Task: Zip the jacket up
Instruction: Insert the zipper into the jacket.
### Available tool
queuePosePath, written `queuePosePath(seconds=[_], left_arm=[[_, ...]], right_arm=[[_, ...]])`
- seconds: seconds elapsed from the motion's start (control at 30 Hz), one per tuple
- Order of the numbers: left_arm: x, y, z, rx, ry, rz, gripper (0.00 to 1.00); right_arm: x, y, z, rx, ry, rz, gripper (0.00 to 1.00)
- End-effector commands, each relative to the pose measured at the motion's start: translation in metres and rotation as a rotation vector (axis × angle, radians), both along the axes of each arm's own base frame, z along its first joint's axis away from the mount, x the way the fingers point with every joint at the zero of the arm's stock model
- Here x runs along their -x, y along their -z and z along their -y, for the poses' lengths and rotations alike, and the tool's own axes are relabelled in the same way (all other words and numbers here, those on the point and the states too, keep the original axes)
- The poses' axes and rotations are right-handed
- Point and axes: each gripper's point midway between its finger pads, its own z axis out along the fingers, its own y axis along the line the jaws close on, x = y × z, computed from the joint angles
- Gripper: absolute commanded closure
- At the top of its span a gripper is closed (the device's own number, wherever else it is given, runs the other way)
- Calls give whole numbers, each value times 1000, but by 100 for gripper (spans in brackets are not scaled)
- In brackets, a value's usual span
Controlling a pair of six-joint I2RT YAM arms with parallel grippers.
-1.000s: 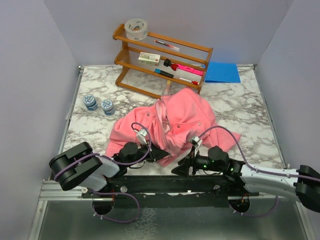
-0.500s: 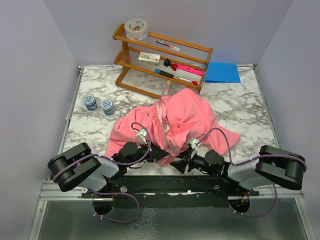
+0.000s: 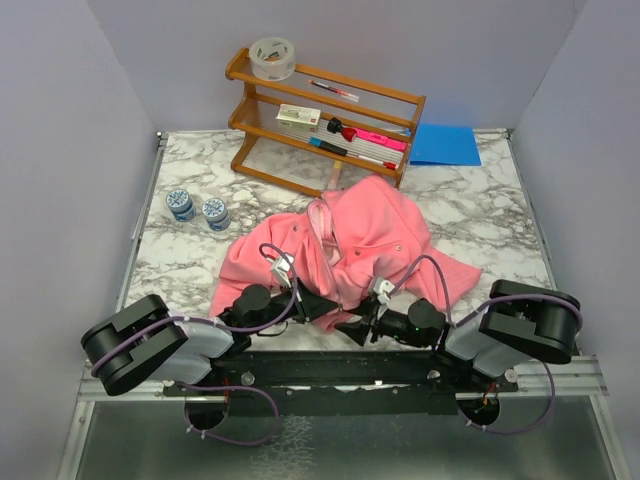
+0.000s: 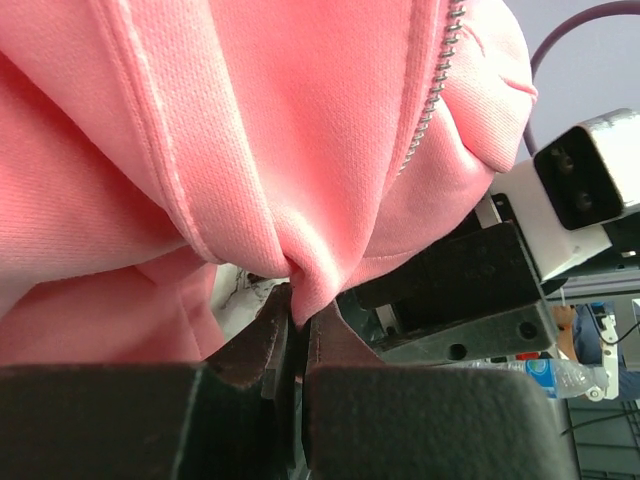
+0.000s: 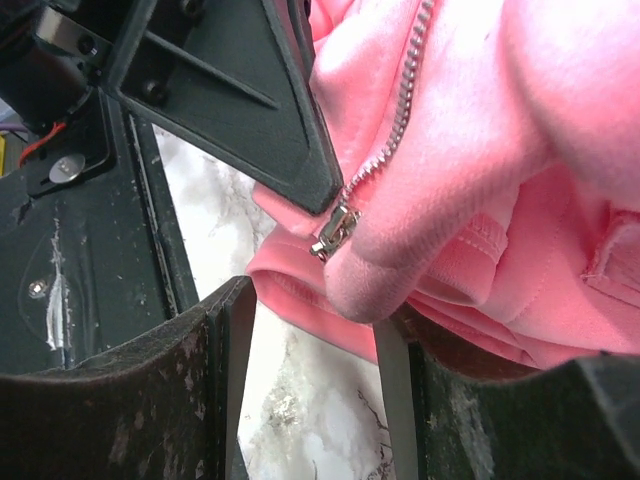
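Observation:
The pink fleece jacket (image 3: 340, 250) lies crumpled in the middle of the marble table (image 3: 480, 215). My left gripper (image 3: 322, 305) is shut on a fold of the jacket's bottom hem (image 4: 305, 285), beside the zipper teeth (image 4: 432, 95). My right gripper (image 3: 355, 328) is open at the near hem, its jaws well apart. The metal zipper slider (image 5: 335, 232) hangs at the bottom of the teeth just beyond its fingers (image 5: 228, 370), and a pink fold (image 5: 370, 280) sits between them. The left gripper's finger (image 5: 230, 90) shows just above the slider.
A wooden rack (image 3: 320, 115) with a tape roll (image 3: 272, 57), pens and a box stands at the back. A blue folder (image 3: 445, 145) lies at the back right. Two small jars (image 3: 197, 208) stand at the left. Grey walls enclose the table.
My right arm has folded inward and its gripper has turned at the jacket's near hem, close beside the left gripper. The left gripper has stayed on the hem.

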Motion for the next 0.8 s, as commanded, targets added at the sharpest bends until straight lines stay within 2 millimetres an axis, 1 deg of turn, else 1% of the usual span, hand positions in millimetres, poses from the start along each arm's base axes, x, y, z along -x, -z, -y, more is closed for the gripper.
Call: queuePosePath(seconds=[0.0, 0.2, 0.47, 0.63, 0.77], left_arm=[[6, -5, 0, 12, 29, 21, 100], [6, -4, -1, 10, 27, 16, 100], [6, -2, -3, 9, 20, 10, 100], [6, -2, -3, 9, 17, 7, 100], [7, -1, -3, 7, 17, 3, 100]], right_arm=[[1, -11, -10, -46, -31, 51, 44], [-5, -13, -12, -86, -3, 59, 48], [-8, -23, -13, -135, 13, 73, 51], [-11, -33, -10, -159, 32, 96, 50], [-12, -39, -12, -165, 31, 110, 49]])
